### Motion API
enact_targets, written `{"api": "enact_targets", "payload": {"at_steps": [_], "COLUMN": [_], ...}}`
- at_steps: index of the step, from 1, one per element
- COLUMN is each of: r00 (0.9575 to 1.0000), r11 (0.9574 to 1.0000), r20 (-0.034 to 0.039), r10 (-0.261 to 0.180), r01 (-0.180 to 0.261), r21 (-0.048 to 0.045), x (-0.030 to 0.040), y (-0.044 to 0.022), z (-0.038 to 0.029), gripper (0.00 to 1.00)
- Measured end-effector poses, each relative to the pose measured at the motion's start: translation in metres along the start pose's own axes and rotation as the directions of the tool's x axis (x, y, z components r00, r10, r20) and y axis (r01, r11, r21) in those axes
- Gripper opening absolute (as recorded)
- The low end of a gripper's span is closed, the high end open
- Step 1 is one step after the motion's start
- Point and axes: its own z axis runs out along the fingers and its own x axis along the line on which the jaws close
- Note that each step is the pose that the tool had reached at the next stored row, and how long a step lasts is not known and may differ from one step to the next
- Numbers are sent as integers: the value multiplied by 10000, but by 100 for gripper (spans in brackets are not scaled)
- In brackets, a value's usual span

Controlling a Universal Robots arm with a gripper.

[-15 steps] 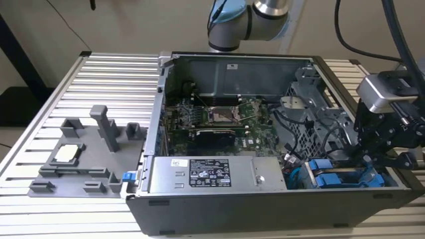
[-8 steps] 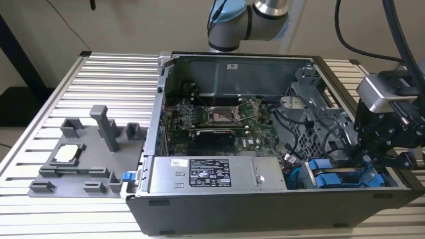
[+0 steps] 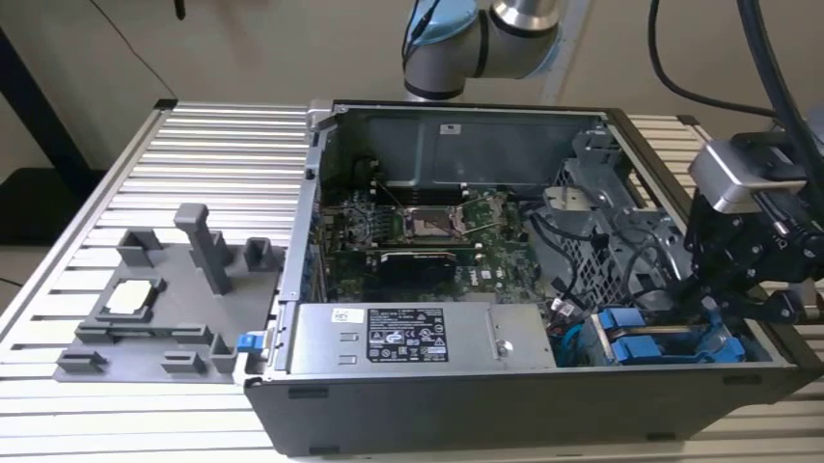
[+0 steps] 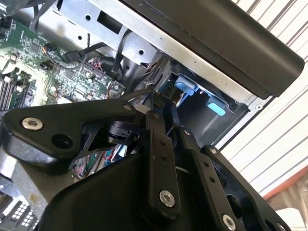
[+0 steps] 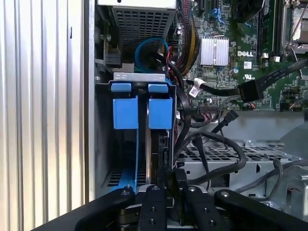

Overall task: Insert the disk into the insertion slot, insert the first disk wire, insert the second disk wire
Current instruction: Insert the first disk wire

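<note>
Our closed hand (image 5: pixel 168 175) hangs directly over the disk (image 5: pixel 160 115), which stands lengthwise down the insertion slot (image 5: pixel 102 130), at the case's (image 3: pixel 386 405) near right.

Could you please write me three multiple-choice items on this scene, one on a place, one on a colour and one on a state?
1. Seen in the exterior view, the gripper hangs over which part of the computer case? A the exterior view's left; B the middle; C the exterior view's right.
2. The caddy tabs in the first wrist view are: A red; B blue; C yellow.
3. The case's side is: A open; B shut by a panel; C covered with a cloth.

Answers: 1 C, it hangs above the drive bay at that end. 2 B, both tabs are bright blue. 3 A, the motherboard shows inside.
</note>
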Motion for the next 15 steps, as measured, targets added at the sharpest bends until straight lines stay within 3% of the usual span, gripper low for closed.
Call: {"api": "enact_targets", "payload": {"at_steps": [15], "r00": [10000], "r11": [10000], "r20": [-2], "r10": [9], "r01": [-9], "r21": [-3], "x": [25], "y": [-1], "z": [14], "gripper": [19]}}
